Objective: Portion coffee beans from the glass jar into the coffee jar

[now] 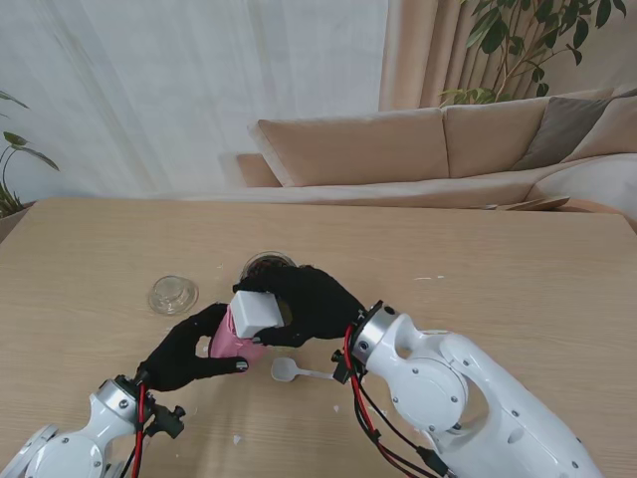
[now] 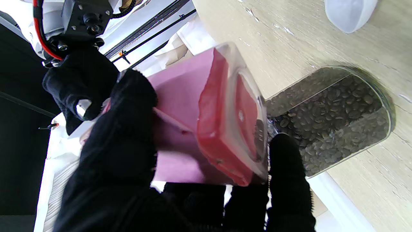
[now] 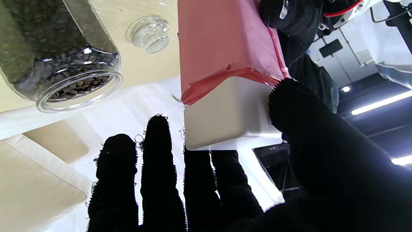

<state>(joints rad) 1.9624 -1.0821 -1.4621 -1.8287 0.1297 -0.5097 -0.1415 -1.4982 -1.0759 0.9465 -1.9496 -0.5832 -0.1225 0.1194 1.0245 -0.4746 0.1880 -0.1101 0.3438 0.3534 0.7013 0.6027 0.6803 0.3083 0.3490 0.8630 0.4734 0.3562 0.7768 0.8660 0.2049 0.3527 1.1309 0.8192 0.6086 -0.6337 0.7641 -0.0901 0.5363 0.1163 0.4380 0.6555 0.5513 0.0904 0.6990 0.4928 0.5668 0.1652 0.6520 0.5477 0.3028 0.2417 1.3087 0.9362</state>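
A light wooden table carries an open glass jar of beans near centre, its glass lid at nine o'clock, and a white scoop at six o'clock.

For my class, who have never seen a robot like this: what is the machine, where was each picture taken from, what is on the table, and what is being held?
It is a two-armed robot with black-gloved five-finger hands. One camera looks down from its stand; one sits on each wrist.

The left hand holds a pink coffee jar. The right hand grips its white lid.

On the table stand an open glass jar of beans, its glass stopper and a white scoop.
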